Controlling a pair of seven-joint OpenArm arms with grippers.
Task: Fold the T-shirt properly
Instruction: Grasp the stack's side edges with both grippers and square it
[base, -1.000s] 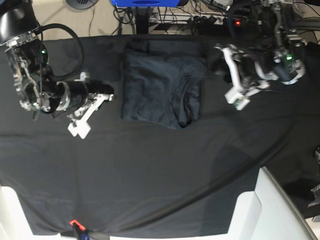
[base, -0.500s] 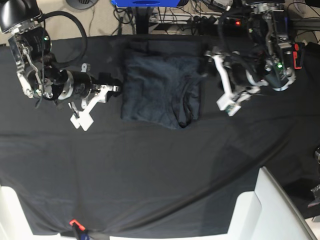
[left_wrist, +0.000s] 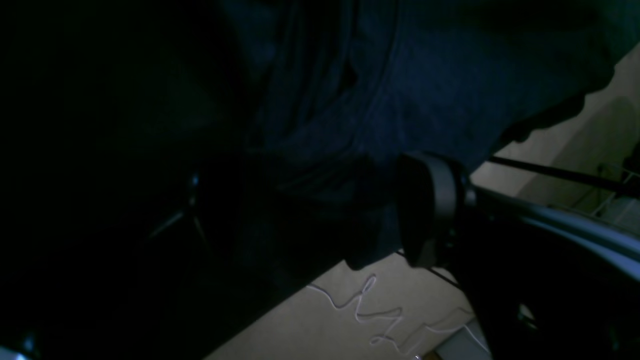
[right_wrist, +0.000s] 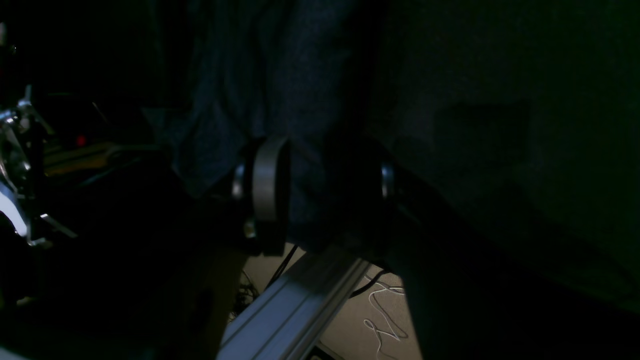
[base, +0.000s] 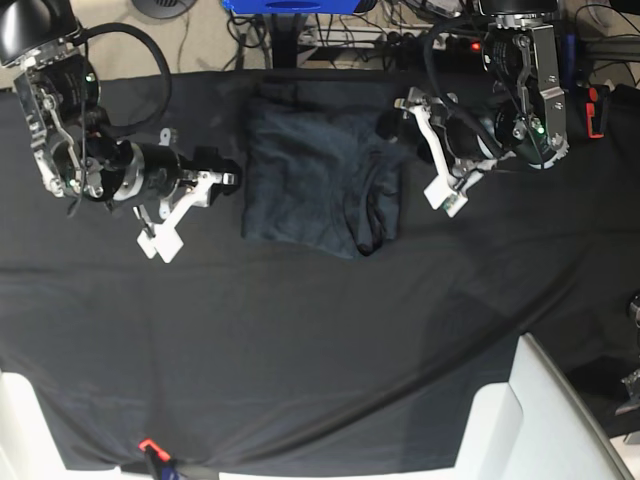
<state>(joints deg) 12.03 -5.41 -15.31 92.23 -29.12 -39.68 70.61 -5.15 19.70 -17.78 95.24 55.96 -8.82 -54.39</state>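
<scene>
A: Where do we find the T-shirt (base: 322, 180)?

B: We see it folded into a rough rectangle on the black cloth (base: 320, 340) that covers the tabletop, toward the far middle, with a curved seam or collar line showing near its side closest to the left arm

A: And the left gripper (base: 425, 150)?

B: In the base view we see its dark jaws standing apart near the shirt's far corner, at that edge of the shirt. From its wrist camera we make out one dark pad (left_wrist: 430, 210) over the dark knit near the far edge of the tabletop (the picture is very dim), and we cannot tell whether it touches the fabric

A: What about the right gripper (base: 195, 210)?

B: We see it on the opposite side, just beside the shirt's other edge, its jaws apart too, their dark tips pointing at the shirt. In its wrist view we see a fold of the shirt (right_wrist: 300, 125) lying between the two pads (right_wrist: 270, 185), but we cannot tell whether they press on it

A: Anything else?

B: We notice a white panel (base: 550, 420) at the near corner and cables (base: 350, 35) on the floor beyond the tabletop
</scene>
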